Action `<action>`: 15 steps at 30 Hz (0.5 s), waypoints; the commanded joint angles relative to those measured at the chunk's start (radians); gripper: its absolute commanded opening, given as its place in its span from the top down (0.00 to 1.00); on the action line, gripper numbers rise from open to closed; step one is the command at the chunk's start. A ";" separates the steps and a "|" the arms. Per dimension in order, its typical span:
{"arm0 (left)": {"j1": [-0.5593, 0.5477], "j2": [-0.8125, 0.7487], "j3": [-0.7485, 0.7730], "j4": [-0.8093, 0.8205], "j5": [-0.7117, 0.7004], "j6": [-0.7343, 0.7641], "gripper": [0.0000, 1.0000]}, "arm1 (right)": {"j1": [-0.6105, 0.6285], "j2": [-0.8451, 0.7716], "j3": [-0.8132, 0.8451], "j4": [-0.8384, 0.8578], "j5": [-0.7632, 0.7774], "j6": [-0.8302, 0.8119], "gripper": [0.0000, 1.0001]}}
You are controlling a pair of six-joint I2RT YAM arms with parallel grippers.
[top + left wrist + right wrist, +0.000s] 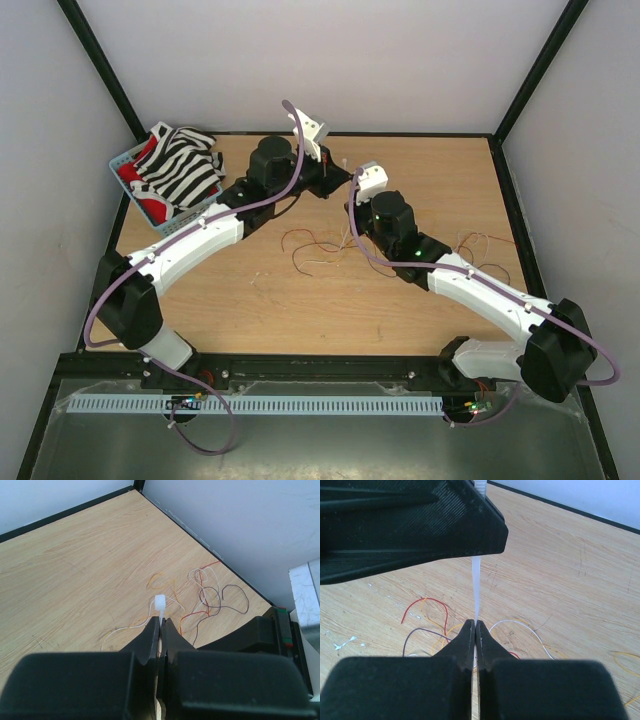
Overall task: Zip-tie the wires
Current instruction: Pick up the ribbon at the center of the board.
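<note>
**A:** A light wooden table (260, 300), boxed in by white walls (350, 60), is carrying the scene. What are the tools doing?

**B:** The left gripper (161, 622) is pinching the zip tie (476, 587) just below its square head (160, 601), jaws clenched. The right gripper (475, 626) is clamping the strip further along, jaws likewise pressed together. The tie is hanging stretched between the two, off the wood.

**A:** And the wires (202, 597)?

**B:** They are lying loose on the table beneath and beyond the tie, as red, orange, dark and pale strands, none of them touching it. A second tangle (485, 245) is lying beside the right arm.

**A:** What is the step in hand demanding?

**B:** Probably passing the strip around gathered strands before feeding tail into head. Both grips are needing to hold firm without twisting the strip. The strands look springy and scattered, so they may slip out if the loop is closing too early. A basket (130, 165) of striped cloth (185, 165) is sitting well apart, at the far left.
</note>
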 commanded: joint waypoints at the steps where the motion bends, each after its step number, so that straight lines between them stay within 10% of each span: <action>1: -0.002 0.002 0.019 0.027 0.010 0.012 1.00 | 0.006 -0.006 0.003 0.012 0.012 0.012 0.88; 15: 0.160 0.055 0.028 0.032 0.304 -0.063 1.00 | 0.004 -0.138 -0.071 -0.049 0.000 -0.001 0.39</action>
